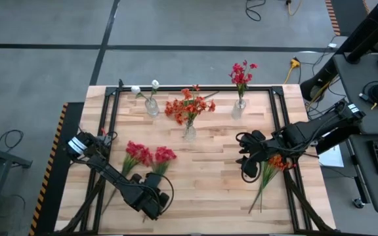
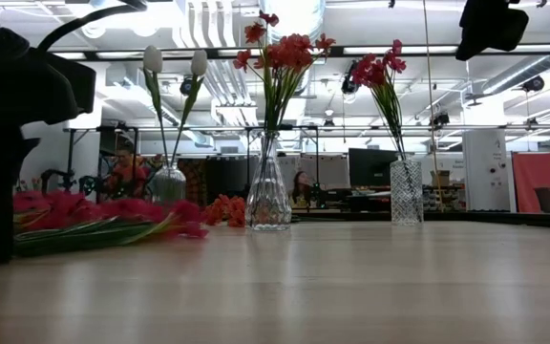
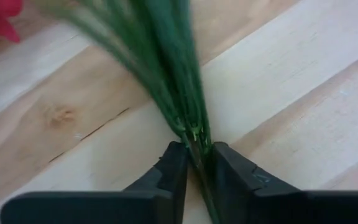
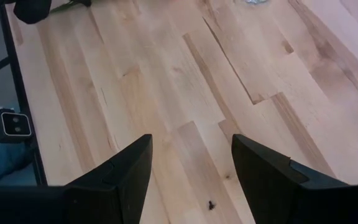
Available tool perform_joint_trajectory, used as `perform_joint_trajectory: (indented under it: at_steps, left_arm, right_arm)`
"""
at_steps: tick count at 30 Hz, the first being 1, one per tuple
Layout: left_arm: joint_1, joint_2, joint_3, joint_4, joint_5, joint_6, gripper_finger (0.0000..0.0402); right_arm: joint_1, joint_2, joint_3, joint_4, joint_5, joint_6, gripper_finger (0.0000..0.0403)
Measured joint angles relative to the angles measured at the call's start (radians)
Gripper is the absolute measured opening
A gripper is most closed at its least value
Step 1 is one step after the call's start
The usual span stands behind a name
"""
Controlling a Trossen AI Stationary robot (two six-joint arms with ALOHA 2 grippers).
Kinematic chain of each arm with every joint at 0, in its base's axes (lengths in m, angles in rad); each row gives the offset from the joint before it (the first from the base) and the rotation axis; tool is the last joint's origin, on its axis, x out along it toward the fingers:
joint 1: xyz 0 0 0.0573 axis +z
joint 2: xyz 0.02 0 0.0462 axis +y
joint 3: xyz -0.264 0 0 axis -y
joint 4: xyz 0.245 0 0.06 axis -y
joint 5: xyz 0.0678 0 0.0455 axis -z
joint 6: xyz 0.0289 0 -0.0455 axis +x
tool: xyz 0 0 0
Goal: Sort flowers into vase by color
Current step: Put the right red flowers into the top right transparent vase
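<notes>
Nearest you from above, the left gripper [image 1: 151, 200] sits low at the table's [image 1: 209, 190] front edge, clenched on the stem end of one crimson spray [image 1: 151, 159] whose blooms lie flat on the wood toward the vases; the right gripper [image 1: 247, 164] hovers near the table's right side, just beside a loose orange spray [image 1: 274, 168] lying on the boards. You can see three glass vases across the back: white blooms [image 1: 146, 87] in the left one, an orange bunch [image 1: 189, 105] in the middle vase [image 1: 189, 132], crimson blooms [image 1: 241, 74] in the right vase [image 1: 238, 109]. From table height, the crimson blooms [image 2: 113, 210] rest limp on the surface at left, well apart from the faceted vase [image 2: 406, 191] they belong in. Your left wrist camera shows thin green stems [image 3: 166, 74] pinched between the two dark fingers [image 3: 173, 171], fanning out beyond them. Judge these as very light, springy and slick wire-and-plastic; a grip this low on the stems will let the bloom end droop and swing, so lift slowly. The vases look tippy and breakable, so thread stems in from above. Your right wrist camera shows its fingers [image 4: 126, 168] spread wide over bare wood, holding nothing.
</notes>
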Motion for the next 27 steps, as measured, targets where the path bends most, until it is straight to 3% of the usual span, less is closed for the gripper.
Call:
perform_joint_trajectory:
  at_steps: [8,15,23,27]
  left_arm:
    - [-0.014,-0.036,-0.004,-0.056,0.011,-0.002,0.0006]
    - [-0.045,-0.141,-0.004,-0.124,-0.002,-0.002,0.0002]
    - [-0.09,-0.323,-0.004,-0.14,-0.137,0.008,0.0001]
    - [-0.11,-0.395,-0.003,-0.151,-0.253,0.047,0.0001]
  right_arm:
    - [0.0,0.0,0.0,0.0,0.0,-0.005,0.0212]
    - [0.0,0.0,0.0,0.0,0.0,-0.014,0.0212]
    - [0.0,0.0,0.0,0.0,0.007,-0.02,0.0212]
    - [0.0,0.0,0.0,0.0,0.009,-0.031,0.0212]
